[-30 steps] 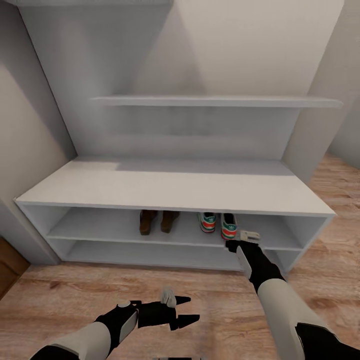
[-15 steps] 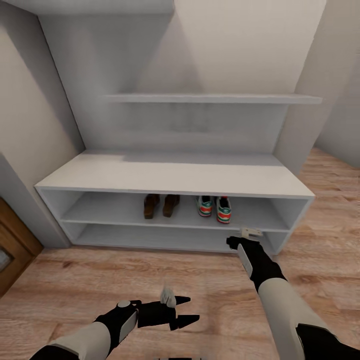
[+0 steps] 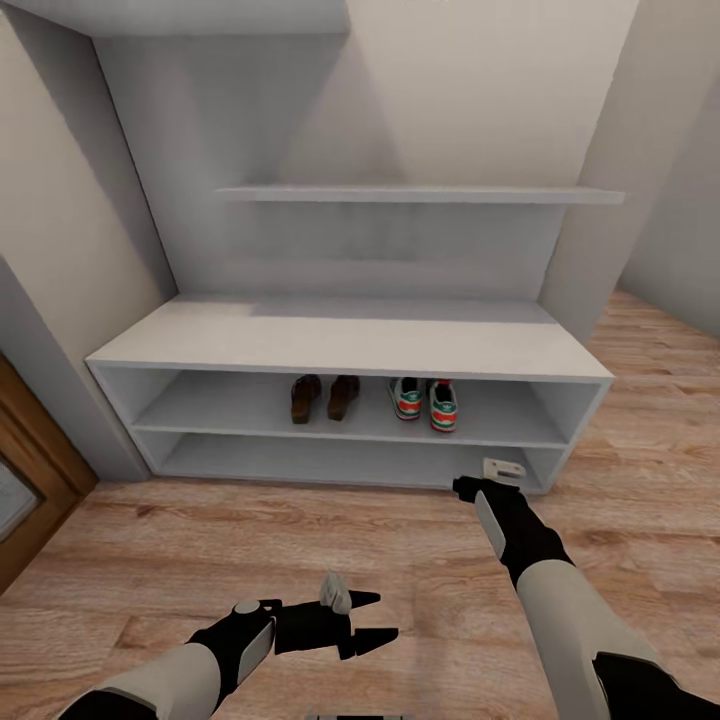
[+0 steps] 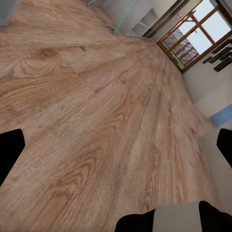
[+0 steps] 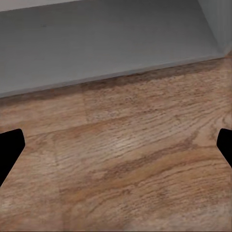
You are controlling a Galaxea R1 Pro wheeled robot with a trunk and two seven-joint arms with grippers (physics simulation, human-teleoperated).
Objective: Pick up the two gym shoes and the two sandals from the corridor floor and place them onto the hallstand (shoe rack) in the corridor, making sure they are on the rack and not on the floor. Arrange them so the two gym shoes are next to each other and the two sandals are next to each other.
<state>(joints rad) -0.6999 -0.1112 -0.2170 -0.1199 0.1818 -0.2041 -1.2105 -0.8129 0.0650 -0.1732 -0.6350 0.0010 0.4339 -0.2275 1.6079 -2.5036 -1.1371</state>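
Note:
The two gym shoes [image 3: 406, 397] [image 3: 443, 404] stand side by side on the upper tier of the hallstand's [image 3: 350, 345] low base, right of centre. To their left on the same tier, the two sandals [image 3: 307, 398] [image 3: 343, 396] also stand together. My right gripper [image 3: 485, 478] hangs low over the corridor floor [image 3: 200, 540] in front of the base's right end. It is open and empty, with its fingertips [image 5: 10, 150] wide apart. My left gripper [image 3: 372, 617] hovers over the floor nearer to me, open and holding nothing.
A long upper shelf [image 3: 420, 193] crosses the tall back panel. Beige walls flank the unit, and a brown wooden door [image 3: 25, 490] stands at the left. The left wrist view looks across floor planks to a distant window [image 4: 193, 34].
The camera has backed away from the hallstand, so the unit looks smaller and farther. My right gripper, earlier at the shelf edge beside the right gym shoe, is now over the floor.

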